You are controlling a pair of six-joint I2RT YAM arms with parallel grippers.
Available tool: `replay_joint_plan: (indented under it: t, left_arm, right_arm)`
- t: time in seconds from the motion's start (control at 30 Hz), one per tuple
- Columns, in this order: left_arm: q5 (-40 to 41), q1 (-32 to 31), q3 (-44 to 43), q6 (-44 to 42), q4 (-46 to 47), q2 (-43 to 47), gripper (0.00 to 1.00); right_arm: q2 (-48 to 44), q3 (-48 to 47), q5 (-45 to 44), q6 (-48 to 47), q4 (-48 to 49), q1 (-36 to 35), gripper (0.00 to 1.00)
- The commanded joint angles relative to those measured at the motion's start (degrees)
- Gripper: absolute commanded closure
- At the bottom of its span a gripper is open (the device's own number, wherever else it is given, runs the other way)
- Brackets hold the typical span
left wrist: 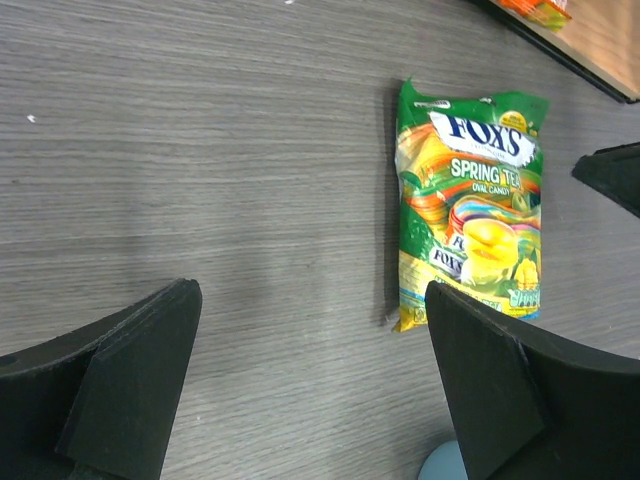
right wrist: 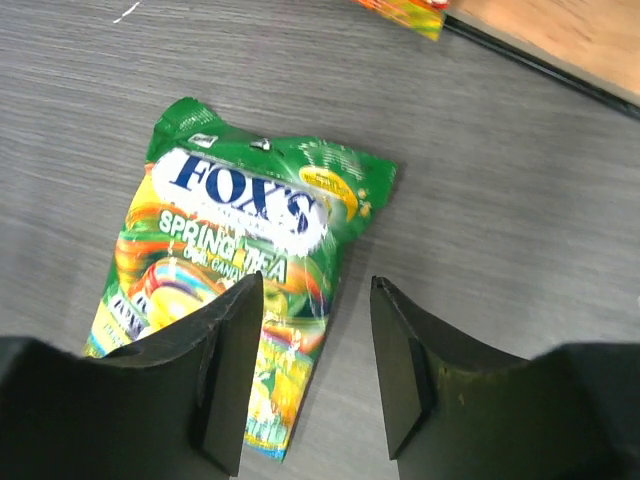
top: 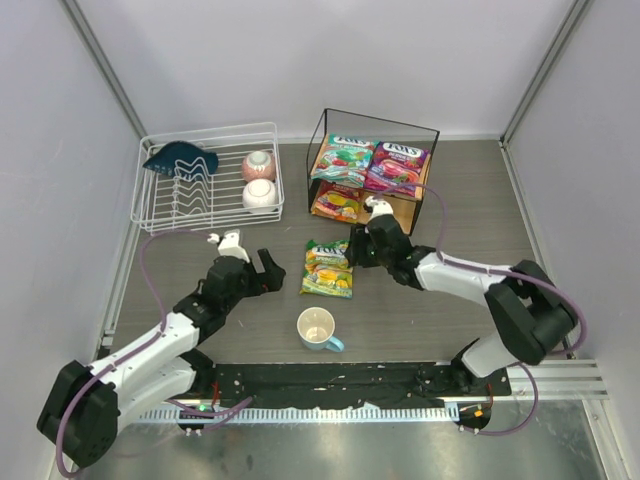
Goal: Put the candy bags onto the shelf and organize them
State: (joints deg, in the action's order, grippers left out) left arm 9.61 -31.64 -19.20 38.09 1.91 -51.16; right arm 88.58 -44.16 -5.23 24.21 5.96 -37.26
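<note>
Pickup step: yellow-green candy bag (top: 328, 268) flat at middle of counter (top: 290, 215), other three bags (top: 343, 158) on shelf (top: 405, 213). Right jaws half-open, empty, over its edge; left jaws wide open beside. Next: descend, straddle, close.

1. a grey wood-grain tabletop (top: 480, 180) spans the middle, matte under soft, even light.
2. plain white panels enclose it: the back wall panel (top: 330, 50), the left wall panel (top: 50, 150) and the right wall panel (top: 590, 130).
3. a slanted aluminium post (top: 105, 70) stands at the back left corner, and a second post (top: 545, 65) at the back right.
4. a black strip (top: 350, 375) runs along the near edge, with a brushed metal surface (top: 330, 450) below it.
</note>
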Motion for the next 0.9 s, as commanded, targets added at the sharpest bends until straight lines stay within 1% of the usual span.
replay_joint_plan:
  t: [0.0, 0.07, 0.1, 0.13, 0.23, 0.33, 0.4, 0.53, 0.67, 0.87]
  left_arm:
    - [-2.92, -1.14, 1.79, -1.08, 5.64, -0.08, 0.0]
    - [-3.01, -2.28, 2.59, -0.91, 7.3, -0.61, 0.0]
    - [-2.93, -2.98, 3.46, -0.82, 8.01, -0.87, 0.0]
    - [-2.67, -3.25, 3.82, -0.82, 8.63, -1.05, 0.0]
    - [-2.05, -4.48, 5.57, -0.29, 12.14, -2.19, 0.0]
    - [-1.87, -5.45, 6.54, 0.15, 16.27, -3.95, 0.0]
    - [-1.52, -6.06, 6.9, 0.58, 19.44, -5.44, 0.0]
    - [-0.99, -6.77, 7.42, 1.29, 23.39, -8.25, 0.0]
    - [-0.99, -7.82, 7.25, 1.82, 27.43, -11.85, 0.0]
    - [-0.03, -9.67, 6.9, 2.43, 30.6, -16.69, 0.0]
  right_arm:
    - [-9.45, 6.09, -2.42, 6.8, 4.04, 0.17, 0.47]
    - [-12.01, 12.93, -1.62, 12.23, 8.52, -0.1, 0.45]
    - [-13.94, 15.48, -2.06, 13.92, 13.85, -0.53, 0.45]
    - [-14.74, 19.42, -3.02, 15.16, 15.73, -1.49, 0.43]
    - [-17.11, 25.41, -7.23, 19.29, 21.71, -4.3, 0.43]
    - [-18.78, 29.03, -11.89, 22.11, 25.85, -6.77, 0.43]
    - [-19.31, 30.27, -13.83, 23.68, 27.61, -8.27, 0.43]
    - [-19.14, 32.47, -13.67, 25.89, 29.99, -8.62, 0.43]
    - [-16.51, 32.65, -12.44, 26.94, 32.44, -9.15, 0.43]
    - [-12.73, 30.72, -11.73, 27.74, 33.15, -10.55, 0.43]
